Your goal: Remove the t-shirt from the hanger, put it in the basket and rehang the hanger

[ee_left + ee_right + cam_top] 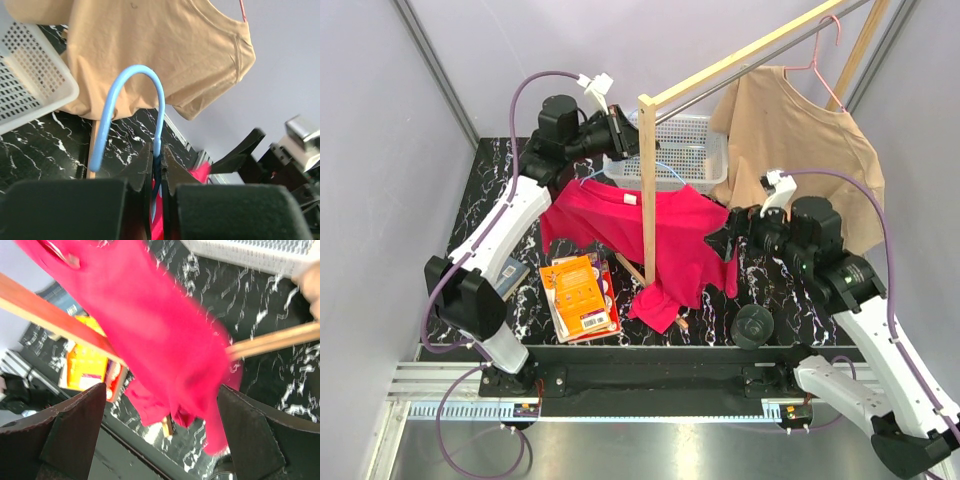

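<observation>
The job looks about half done at best. The left claw is pressed together on the stem of the blue hanger and holds it off the rail, just in front of the white basket. The red t-shirt is still draped from that hanger. Its neck sits up near the hook, and its lower part sags around the wooden post down to the desk. The right claw is spread wide beside the shirt's edge and grips nothing. From the right wrist view the cloth fills the gap between its fingers, but I cannot tell whether it touches them. My guess is the shirt has yet to be pulled clear of the hanger's shoulders.

Counting up, there are two t-shirts: the red one and a tan one. The tan one hangs on the rail from a pink hanger. That makes two hangers, with one basket, one orange booklet and one clear cup.
</observation>
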### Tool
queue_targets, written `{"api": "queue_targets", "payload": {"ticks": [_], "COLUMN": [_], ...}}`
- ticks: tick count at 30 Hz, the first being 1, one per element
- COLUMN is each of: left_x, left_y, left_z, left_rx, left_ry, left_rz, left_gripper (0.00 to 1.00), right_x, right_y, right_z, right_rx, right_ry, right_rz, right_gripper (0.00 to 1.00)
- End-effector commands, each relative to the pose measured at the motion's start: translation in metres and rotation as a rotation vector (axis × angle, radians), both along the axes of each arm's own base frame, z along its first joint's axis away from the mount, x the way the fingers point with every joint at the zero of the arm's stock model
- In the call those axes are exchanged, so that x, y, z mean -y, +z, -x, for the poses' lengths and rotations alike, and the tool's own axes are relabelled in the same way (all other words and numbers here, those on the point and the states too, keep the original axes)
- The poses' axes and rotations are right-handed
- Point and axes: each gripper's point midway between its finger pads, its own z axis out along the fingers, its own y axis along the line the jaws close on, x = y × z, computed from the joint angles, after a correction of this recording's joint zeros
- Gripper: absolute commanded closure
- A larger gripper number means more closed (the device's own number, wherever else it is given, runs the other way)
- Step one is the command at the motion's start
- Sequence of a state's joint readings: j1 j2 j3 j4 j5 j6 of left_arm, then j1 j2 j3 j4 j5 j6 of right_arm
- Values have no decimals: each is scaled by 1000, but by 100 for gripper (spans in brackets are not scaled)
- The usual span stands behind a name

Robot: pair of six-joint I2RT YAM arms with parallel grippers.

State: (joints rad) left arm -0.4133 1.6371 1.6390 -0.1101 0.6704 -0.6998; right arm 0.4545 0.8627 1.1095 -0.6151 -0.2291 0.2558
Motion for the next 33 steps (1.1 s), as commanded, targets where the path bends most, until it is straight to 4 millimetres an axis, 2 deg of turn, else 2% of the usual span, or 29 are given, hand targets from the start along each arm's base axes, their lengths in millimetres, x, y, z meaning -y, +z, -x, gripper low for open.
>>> {"api": "queue_targets", "payload": {"ticks": [1, 5, 8, 12, 18, 19, 20, 22, 23, 24, 26, 27, 29, 30, 31, 33], "left_x": [-14, -17, -16, -17, -18, -18, -17, -16, -16, -16, -16, -17, -19, -23, -25, -34], "left_y": [57, 59, 62, 63, 66, 66, 65, 66, 65, 66, 64, 64, 64, 67, 63, 73], "left_z": [12, 14, 18, 25, 31, 30, 30, 28, 27, 26, 23, 22, 17, 14, 10, 3], "left_rx": [137, 135, 128, 129, 130, 127, 125, 119, 115, 115, 111, 113, 113, 112, 99, 113], "left_ry": [-8, -19, -34, -56, -65, -65, -66, -69, -69, -66, -54, -48, -22, -4, 15, 60], "left_rz": [79, 81, 91, 93, 95, 94, 93, 97, 97, 99, 99, 98, 101, 111, 118, 163], "left_gripper": [100, 100, 100, 100, 100, 100, 100, 100, 100, 100, 100, 100, 100, 100, 100, 100], "right_x": [3, 0, 1, 23, 26, 24, 20, 12, 8, 5, 3, 5, 10, 24, 31, 54], "right_y": [-24, -34, -36, -32, -32, -32, -30, -27, -19, -15, -5, -3, -3, -4, -4, -5], "right_z": [-2, -10, -19, -37, -51, -52, -53, -50, -51, -49, -47, -47, -46, -52, -50, -50], "right_rx": [12, 32, 54, 110, 138, 143, 152, 161, 174, 178, 187, 187, 155, 154, 134, 128], "right_ry": [-2, -9, -35, -186, -216, -206, -197, -161, -165, -157, -174, -196, -251, -344, -398, -538], "right_rz": [41, 38, 34, 72, 108, 103, 84, 39, -9, -39, -125, -148, -204, -207, -247, -273], "right_gripper": [0, 2, 8, 8, 12, 16, 25, 35, 50, 60, 73, 83, 94, 100, 100, 100]}}
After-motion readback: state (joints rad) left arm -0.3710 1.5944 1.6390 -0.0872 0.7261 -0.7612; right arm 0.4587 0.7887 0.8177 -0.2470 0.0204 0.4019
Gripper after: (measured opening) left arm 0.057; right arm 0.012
